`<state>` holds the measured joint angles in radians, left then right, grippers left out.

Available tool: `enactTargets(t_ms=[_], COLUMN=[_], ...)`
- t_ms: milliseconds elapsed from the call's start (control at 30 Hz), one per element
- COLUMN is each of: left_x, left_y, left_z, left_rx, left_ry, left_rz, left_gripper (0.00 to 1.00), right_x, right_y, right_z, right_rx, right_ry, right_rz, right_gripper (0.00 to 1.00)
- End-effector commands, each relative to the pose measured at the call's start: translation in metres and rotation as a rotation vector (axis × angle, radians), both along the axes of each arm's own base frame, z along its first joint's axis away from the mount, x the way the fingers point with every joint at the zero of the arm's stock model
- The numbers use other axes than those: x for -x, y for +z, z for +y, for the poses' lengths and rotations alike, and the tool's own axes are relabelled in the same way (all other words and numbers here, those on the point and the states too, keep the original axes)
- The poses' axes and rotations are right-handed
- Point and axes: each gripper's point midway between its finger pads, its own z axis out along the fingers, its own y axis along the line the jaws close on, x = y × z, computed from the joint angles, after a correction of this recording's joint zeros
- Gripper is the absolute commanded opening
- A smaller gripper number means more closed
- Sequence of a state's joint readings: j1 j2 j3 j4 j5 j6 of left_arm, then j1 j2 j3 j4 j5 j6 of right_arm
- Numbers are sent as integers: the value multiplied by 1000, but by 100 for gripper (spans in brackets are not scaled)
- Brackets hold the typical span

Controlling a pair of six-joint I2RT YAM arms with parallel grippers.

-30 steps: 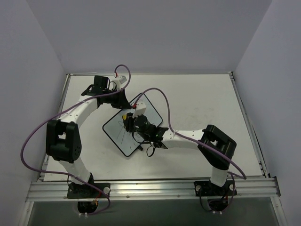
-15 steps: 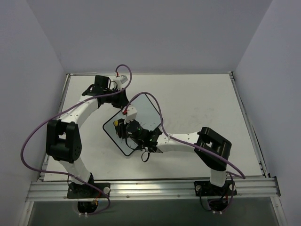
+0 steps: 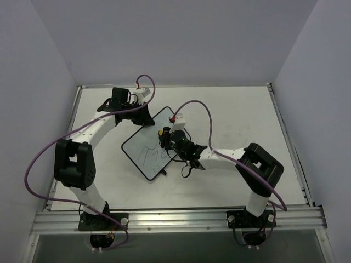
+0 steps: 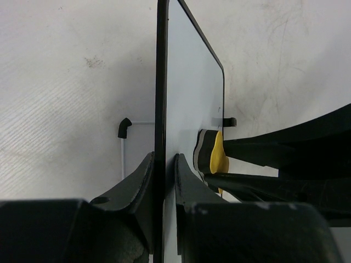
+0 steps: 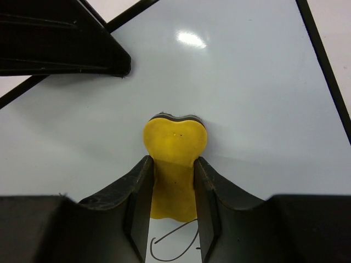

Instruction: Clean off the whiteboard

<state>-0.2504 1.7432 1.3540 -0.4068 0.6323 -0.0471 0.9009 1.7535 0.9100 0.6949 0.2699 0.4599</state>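
Top external view first: we've got the whiteboard (image 3: 143,149) held up at a slant above the desk (image 3: 236,115), a bit left of the middle and turned diagonally, sitting right between the two arms. Dark marker scribbles (image 3: 151,156) cover the near half of it, while the far half looks clean white.

The left gripper (image 3: 147,117) comes in from the far-left side and is clamped on the board's far edge. Left wrist view makes that pretty obvious: one finger on each side of the thin black frame, squeezed right up against it, with the board running edge-on away from the camera. That edge is lifted off the desk.

The right gripper (image 3: 164,136) sits over the far right part of the board and is closed around a yellow eraser (image 5: 174,140). In the right wrist view, both fingers pinch the eraser's narrow tail. Its wider end has a dark pad underneath, and that pad is pressed flat against the white surface. A bit of scribble peeks out just below the eraser, between the fingers. The left gripper's dark fingers show up in the top-left corner of that same view.
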Motion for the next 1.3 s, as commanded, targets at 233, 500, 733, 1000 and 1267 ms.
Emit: enactTargets(t_ms=[233,500,733,1000,1267], left_x=[3,4,3,4,4], left_y=[-11,-13,-14,-15,-15], left_z=[-5,-5,-6,-7,-8], left_rx=[-69,-78,-79,-81,-86], left_ry=[-7,-10,-14,-16,-16], left_rz=[-18,-20,-16,-16,-17], left_gripper=[2,2,2,2,2], right_x=[18,71,94,86,42], right_y=[-21,-16,-10,-26,-45], right_z=[4,66,89,66,-11], right_rx=[95,83,74,131,159], right_ry=[5,147,220,157,-64], right_rz=[4,-30,-46,-49,-26], right_gripper=[0,0,0,0,0])
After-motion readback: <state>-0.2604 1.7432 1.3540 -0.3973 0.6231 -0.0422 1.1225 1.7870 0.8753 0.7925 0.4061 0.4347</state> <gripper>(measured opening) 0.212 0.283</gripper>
